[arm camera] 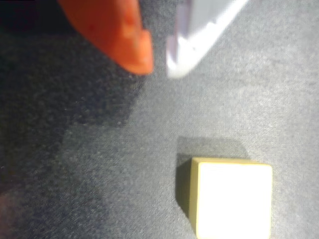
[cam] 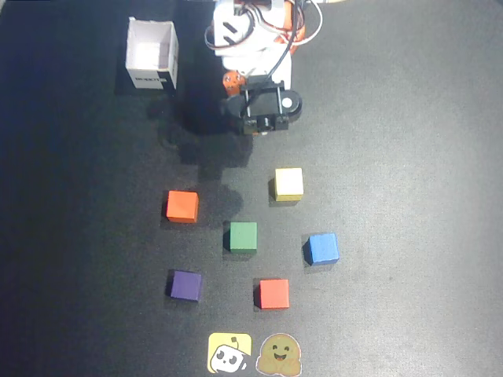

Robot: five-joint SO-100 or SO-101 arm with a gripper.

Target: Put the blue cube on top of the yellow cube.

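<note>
The blue cube [cam: 322, 248] sits on the dark mat at the right of the group of cubes in the overhead view. The yellow cube [cam: 288, 184] stands up and left of it, nearest the arm, and fills the lower right of the wrist view [arm camera: 232, 196]. My gripper [cam: 255, 132] hangs folded close to the arm's base, short of the yellow cube and far from the blue one. In the wrist view its orange finger [arm camera: 124, 35] and white finger [arm camera: 199, 30] nearly meet at the tips [arm camera: 158, 68] with nothing between them.
Other cubes on the mat: orange [cam: 182, 206], green [cam: 243, 236], purple [cam: 186, 285] and red [cam: 273, 293]. A white open box [cam: 152, 55] stands at the top left. Two flat stickers [cam: 229, 353] lie at the bottom edge.
</note>
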